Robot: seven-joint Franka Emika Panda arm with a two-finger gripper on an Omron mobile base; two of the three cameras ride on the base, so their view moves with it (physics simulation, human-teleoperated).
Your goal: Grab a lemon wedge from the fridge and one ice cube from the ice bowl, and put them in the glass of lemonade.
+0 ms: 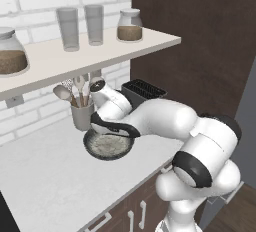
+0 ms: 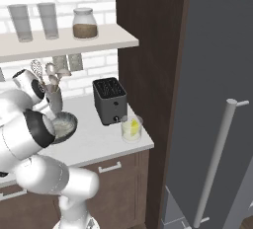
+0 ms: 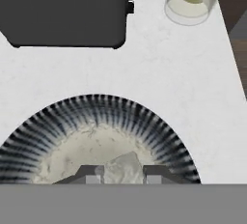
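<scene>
A: White brick wall, a shelf (image 1: 100, 56) with tumblers and jars, and a pale desk (image 1: 45, 181) below it. Where is the end effector (image 3: 120, 175)?

B: Down inside the ice bowl (image 3: 144, 121), on the desk beside the utensil cup (image 1: 82, 116). In the hand view its two tips sit on either side of a pale, translucent lump, the ice cube (image 3: 123, 166), and they are clenched against it. I judge that a grasp on the ice cube, not yet lifted.

A: And the lemon wedge?

B: It looks already delivered. The right base view shows a yellow piece inside the glass of lemonade (image 2: 132, 128), and the hand view shows yellow-green at the top of the glass. So I would say the lemon half of the job is done.

A: Where is the glass from the end effector?

B: Ahead of it and off to one side in the hand view, past the black toaster (image 3: 65, 10), well apart from the bowl, near the desk's edge by the fridge (image 2: 217, 75), which appears open.

A: What is left?

B: Raising the cube clear of the bowl's rim, carrying it past the toaster to the glass, and letting go above the drink. The cube is small and likely slippery, so that grasp may be the weak link.
</scene>
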